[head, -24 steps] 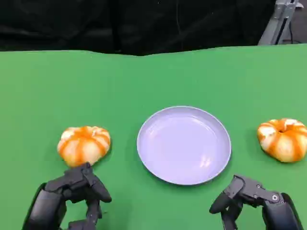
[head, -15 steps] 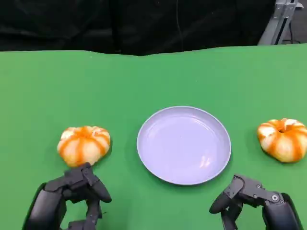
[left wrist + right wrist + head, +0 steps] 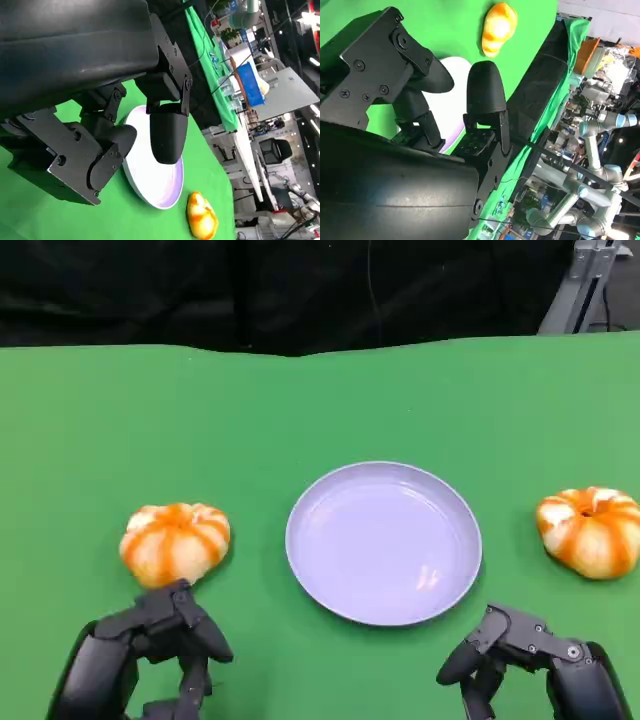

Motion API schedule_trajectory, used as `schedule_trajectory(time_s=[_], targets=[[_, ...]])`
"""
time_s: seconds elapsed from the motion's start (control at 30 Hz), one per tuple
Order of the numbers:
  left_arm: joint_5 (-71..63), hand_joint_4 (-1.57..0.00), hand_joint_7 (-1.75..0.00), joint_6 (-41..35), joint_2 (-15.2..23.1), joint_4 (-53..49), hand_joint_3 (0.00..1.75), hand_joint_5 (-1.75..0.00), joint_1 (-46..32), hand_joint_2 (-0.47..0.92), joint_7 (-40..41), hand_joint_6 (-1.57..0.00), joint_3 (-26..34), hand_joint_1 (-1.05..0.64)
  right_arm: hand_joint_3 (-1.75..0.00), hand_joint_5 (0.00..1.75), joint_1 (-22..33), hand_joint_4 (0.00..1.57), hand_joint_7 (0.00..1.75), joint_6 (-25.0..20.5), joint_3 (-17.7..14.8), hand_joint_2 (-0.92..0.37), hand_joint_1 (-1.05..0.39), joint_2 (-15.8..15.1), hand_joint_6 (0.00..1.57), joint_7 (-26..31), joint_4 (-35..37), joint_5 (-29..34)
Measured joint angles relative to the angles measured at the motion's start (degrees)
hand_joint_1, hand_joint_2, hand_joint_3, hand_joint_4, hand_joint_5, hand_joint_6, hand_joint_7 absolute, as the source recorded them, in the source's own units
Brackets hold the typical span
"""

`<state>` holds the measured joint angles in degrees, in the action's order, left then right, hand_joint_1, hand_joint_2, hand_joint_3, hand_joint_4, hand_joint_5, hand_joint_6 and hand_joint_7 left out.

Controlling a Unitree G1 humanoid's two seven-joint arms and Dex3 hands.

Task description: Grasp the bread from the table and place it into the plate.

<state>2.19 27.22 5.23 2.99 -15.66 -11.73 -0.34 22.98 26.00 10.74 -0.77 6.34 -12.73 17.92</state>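
I'm seeing the left bread [image 3: 175, 543] sitting just ahead of my left hand [image 3: 150, 645], nearer than the other; fingers [image 3: 193, 632] nearly closed, holding nothing; plate [image 3: 383, 542] lying rightward.

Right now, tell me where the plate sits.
In the head view the plate lies at the table's middle, between the left bread and the right bread, touching neither.

Light was bright and even from overhead. The plate [image 3: 383, 542] carried a faint sheen and cast a thin shadow toward the right hand [image 3: 520, 660]. Close to the left hand [image 3: 100, 125], the wrist picture blurred; its far background glared.
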Motion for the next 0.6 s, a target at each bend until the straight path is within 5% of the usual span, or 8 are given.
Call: schedule_trajectory(time_s=[0.07, 0.13, 0.2, 0.33, 0.4, 0.5, 0.6], targets=[[1.06, -0.63, -0.85, -1.35, 0.19, 0.25, 0.76, -1.18, 0.45, 0.68, -0.41, -0.63, 0.18, -0.07, -1.39, 1.65, -0.15, 0.83, 1.32, 0.12, -0.01, -0.29, 0.01, 0.0, 0.83, 0.0, 0.19, -0.05], [-0.63, -0.54, -0.38, -4.82, 1.03, 1.86, 0.29, -0.8, 1.01, 0.84, -0.39, -0.53, 0.31, -0.2, -1.38, 1.65, -0.29, 0.84, 1.33, 0.14, -0.04, -0.29, 0.01, 0.0, 0.83, 0.0, 0.29, -0.06], [-4.83, -0.52, -0.22, -9.8, 3.05, 4.2, 0.12, -0.69, 2.14, 0.9, 0.12, -0.52, 0.39, -0.23, -1.38, 1.65, -0.42, 0.84, 1.33, 0.13, -0.05, -0.29, 0.0, 0.0, 0.82, -0.01, 0.34, -0.18], [-7.5, -0.52, -0.16, -13.6, 4.61, 6.52, 0.06, -0.64, 3.63, 0.92, 0.68, -0.53, 0.75, -0.24, -1.37, 1.65, -0.44, 0.84, 1.33, 0.13, -0.08, -0.3, 0.0, 0.0, 0.82, -0.03, 0.35, -0.32], [-9.52, -0.32, -0.06, -15.0, 5.11, 7.18, 0.04, -0.52, 3.98, 0.9, 0.81, -0.35, 0.49, -0.42, -1.36, 1.64, -0.39, 0.83, 1.33, 0.13, -0.11, -0.3, -0.01, 0.02, 0.82, -0.01, 0.37, -0.32], [-17.8, -0.28, -0.03, -20.71, 10.47, 8.19, 0.02, -0.49, 7.08, 0.9, 0.56, -0.3, 0.36, -0.47, -1.36, 1.64, -0.58, 0.83, 1.33, 0.13, -0.1, -0.3, -0.02, 0.02, 0.83, 0.01, 0.58, -0.18], [-19.62, -0.28, -0.02, -22.67, 11.88, 9.44, 0.01, -0.47, 8.44, 0.9, 0.56, -0.3, 0.25, -0.47, -1.35, 1.64, -0.58, 0.83, 1.32, 0.13, -0.11, -0.3, -0.02, 0.02, 0.83, 0.03, 0.71, -0.17]])
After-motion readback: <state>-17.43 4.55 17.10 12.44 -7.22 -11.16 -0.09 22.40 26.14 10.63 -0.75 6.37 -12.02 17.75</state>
